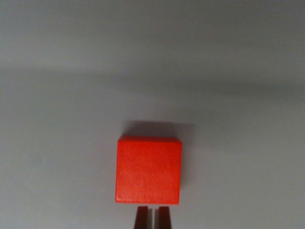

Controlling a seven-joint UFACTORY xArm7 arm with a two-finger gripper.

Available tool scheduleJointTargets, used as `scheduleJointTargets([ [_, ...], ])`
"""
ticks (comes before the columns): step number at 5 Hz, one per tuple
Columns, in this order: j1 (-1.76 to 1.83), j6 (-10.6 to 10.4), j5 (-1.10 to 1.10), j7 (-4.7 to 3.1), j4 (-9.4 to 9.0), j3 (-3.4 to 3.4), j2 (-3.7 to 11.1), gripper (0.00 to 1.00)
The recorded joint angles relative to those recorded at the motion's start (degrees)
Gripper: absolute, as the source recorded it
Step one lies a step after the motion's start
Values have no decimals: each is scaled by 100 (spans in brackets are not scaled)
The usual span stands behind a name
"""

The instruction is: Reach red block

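A red block (148,170) lies flat on a plain grey surface, slightly below the middle of the wrist view. It is square from above, with a dark shadow along its far edge. At the bottom edge of the view, just below the block, two dark reddish fingertips (141,218) of my gripper (152,217) stand side by side with only a thin slit between them. They hold nothing. The fingertips end a little short of the block's near edge; they do not touch it.
The grey surface (62,95) fills the whole view around the block, with a soft darker band of shadow across the upper part.
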Motion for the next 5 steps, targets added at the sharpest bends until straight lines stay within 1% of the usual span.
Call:
scheduleJointTargets([
  [1,3,-182,-19,2,-10,0,193,0],
  [2,3,-182,-19,2,-10,0,193,0],
  [3,6,-343,-36,4,-19,0,364,0],
  [4,6,-343,-36,4,-19,0,364,0],
  [5,8,-469,-49,6,-26,1,499,0],
])
